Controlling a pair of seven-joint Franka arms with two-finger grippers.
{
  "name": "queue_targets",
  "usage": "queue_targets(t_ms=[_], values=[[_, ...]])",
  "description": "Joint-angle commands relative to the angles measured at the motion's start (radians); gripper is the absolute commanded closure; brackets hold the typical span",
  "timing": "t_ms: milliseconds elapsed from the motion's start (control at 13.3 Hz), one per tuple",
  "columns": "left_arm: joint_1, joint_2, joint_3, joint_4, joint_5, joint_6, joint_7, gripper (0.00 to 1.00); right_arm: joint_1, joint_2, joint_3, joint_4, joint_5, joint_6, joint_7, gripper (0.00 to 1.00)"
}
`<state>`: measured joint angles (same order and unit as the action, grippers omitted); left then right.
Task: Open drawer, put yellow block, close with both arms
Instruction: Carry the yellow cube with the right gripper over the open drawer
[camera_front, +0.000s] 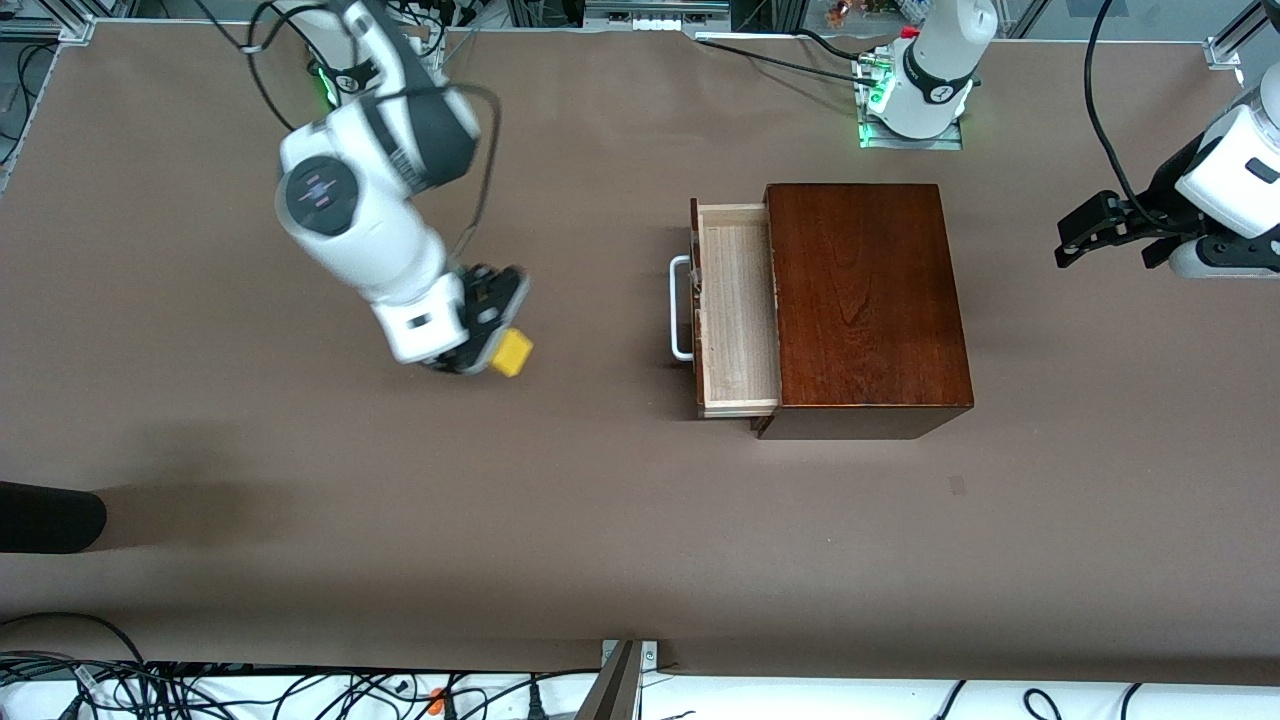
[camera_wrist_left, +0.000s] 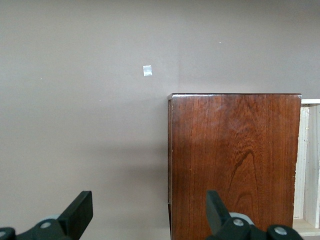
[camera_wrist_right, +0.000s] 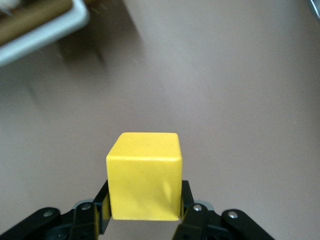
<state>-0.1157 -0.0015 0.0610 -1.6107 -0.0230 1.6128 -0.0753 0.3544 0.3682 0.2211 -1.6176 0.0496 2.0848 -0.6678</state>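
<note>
The dark reddish-brown wooden box (camera_front: 865, 300) stands mid-table. Its drawer (camera_front: 738, 310) is pulled open toward the right arm's end, its pale inside empty, with the white U-shaped handle (camera_front: 680, 308) in front. My right gripper (camera_front: 495, 335) is shut on the yellow block (camera_front: 512, 352) and holds it above the bare table, between the right arm's base and the drawer. In the right wrist view the block (camera_wrist_right: 145, 175) sits between the fingers (camera_wrist_right: 102, 207). My left gripper (camera_front: 1085, 235) is open and empty, above the table past the box at the left arm's end; the left wrist view shows the box top (camera_wrist_left: 235, 165).
A brown mat covers the table (camera_front: 400, 520). A small pale mark (camera_front: 957, 485) lies on it nearer the camera than the box. A dark object (camera_front: 45, 517) reaches in at the table's edge at the right arm's end. Cables lie along the near edge.
</note>
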Motion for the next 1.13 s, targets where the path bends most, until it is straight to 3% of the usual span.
queue_targets(t_ms=[0,452,829,1055], values=[[0.010,0.017,-0.007,0.031,-0.014,-0.005,0.002,0.00,0.163,0.133,-0.015,0.201,-0.007,-0.048,0.016,1.00],[0.008,0.018,-0.009,0.031,-0.014,-0.005,0.002,0.00,0.395,0.389,-0.031,0.585,-0.164,-0.178,0.065,1.00],[0.010,0.018,-0.009,0.032,-0.014,-0.005,0.003,0.00,0.534,0.417,-0.126,0.611,-0.174,-0.190,0.143,1.00],[0.008,0.018,-0.009,0.032,-0.014,-0.005,0.002,0.00,0.560,0.425,-0.131,0.610,-0.195,-0.195,0.142,1.00]])
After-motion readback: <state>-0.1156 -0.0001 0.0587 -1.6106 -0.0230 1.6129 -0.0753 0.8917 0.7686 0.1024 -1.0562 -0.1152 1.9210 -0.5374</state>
